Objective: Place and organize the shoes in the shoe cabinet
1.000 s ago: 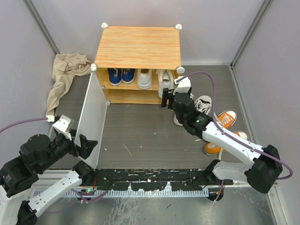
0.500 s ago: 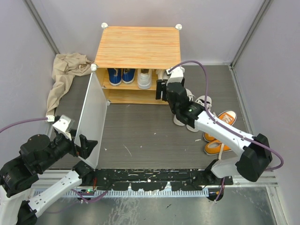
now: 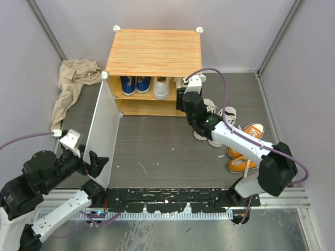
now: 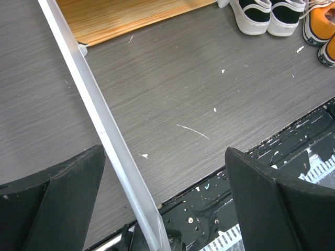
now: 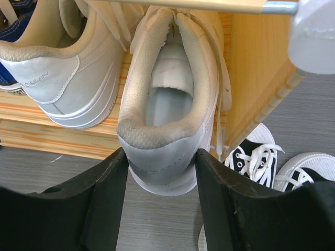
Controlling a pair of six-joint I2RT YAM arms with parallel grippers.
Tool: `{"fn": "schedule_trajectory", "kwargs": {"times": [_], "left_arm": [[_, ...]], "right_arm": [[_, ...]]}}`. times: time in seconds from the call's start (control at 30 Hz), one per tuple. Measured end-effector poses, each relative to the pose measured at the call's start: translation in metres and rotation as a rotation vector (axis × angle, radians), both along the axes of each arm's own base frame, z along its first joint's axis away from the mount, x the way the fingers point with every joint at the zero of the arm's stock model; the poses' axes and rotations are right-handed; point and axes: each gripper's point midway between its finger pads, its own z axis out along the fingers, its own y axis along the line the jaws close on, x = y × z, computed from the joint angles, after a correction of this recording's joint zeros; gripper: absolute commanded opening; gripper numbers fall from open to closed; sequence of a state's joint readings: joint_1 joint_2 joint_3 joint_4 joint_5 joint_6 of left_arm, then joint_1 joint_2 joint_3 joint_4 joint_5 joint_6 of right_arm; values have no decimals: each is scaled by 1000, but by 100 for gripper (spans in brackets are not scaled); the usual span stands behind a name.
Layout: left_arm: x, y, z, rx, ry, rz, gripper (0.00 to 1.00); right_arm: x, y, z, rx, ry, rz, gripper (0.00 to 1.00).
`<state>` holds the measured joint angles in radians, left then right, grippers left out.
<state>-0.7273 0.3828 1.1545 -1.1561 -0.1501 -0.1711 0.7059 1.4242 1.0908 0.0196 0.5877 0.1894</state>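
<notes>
Left gripper: fingers apart, astride the door panel edge.
Floor: dark grey wood-grain, flecked white; orange sneakers and black high-tops at right.
Right gripper: clamped on white sneaker heel, on the shelf.
Shoe cabinet: far centre, blue sneakers inside.
Walls: pale grey; beige cloth far left.

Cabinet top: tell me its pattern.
The cabinet top is orange striped wood grain; top external view.

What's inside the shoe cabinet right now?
On the shelf: blue shoes, a white shoe, and a second white shoe gripped at the heel by the right end effector. The cabinet top hides the shelves' back parts.
</notes>
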Motion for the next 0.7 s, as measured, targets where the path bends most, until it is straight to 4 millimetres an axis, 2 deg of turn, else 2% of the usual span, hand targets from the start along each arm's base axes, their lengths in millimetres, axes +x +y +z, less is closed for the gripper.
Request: {"fn": "schedule_trajectory", "kwargs": {"times": [0.07,0.3,0.7], "left_arm": [[0,0,0,0,-1,0,98],[0,0,-1,2,-1,3,98],[2,-1,-3,12,6,3,98]], "right_arm": [[2,0,0,1,-20,-1,1],[6,-2,0,39,-122,-19,1],[10,-3,16,85,-191,-44,1]]}}
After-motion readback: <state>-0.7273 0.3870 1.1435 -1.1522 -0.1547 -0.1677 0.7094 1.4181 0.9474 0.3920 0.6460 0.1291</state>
